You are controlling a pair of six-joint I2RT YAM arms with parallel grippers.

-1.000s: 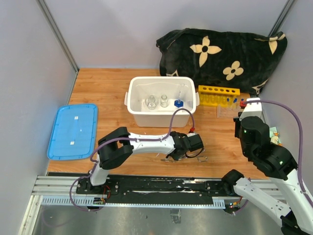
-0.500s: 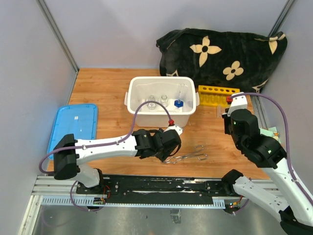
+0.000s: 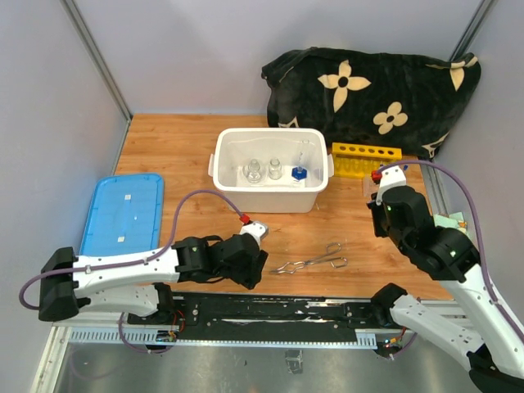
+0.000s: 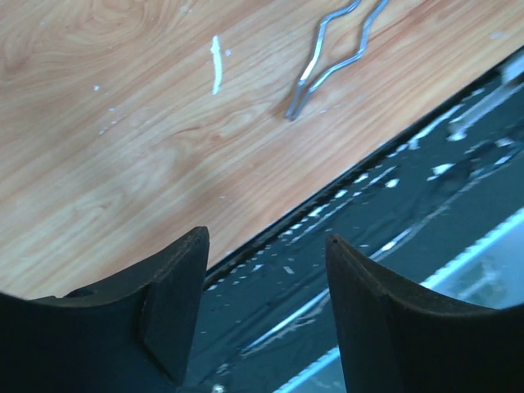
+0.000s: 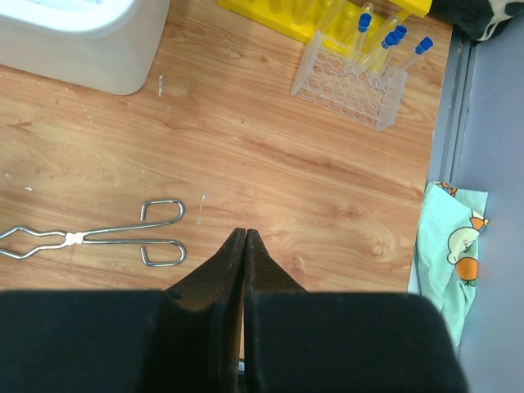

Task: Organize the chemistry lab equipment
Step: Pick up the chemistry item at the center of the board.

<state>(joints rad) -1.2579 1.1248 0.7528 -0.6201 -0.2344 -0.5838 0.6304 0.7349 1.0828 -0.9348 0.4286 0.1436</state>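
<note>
Left tool open and empty, one pair of metal tongs on counter near its right, right tool closed, empty

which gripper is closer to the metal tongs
Left. The left gripper sits by the tip of the metal tongs, jaws open; the right gripper hangs farther off past their loop handles, jaws shut.

Wood, metal, plastic
Left of my right gripper I saw shiny metal tongs on the smooth wood table; ahead, a glossy clear plastic rack.
</note>
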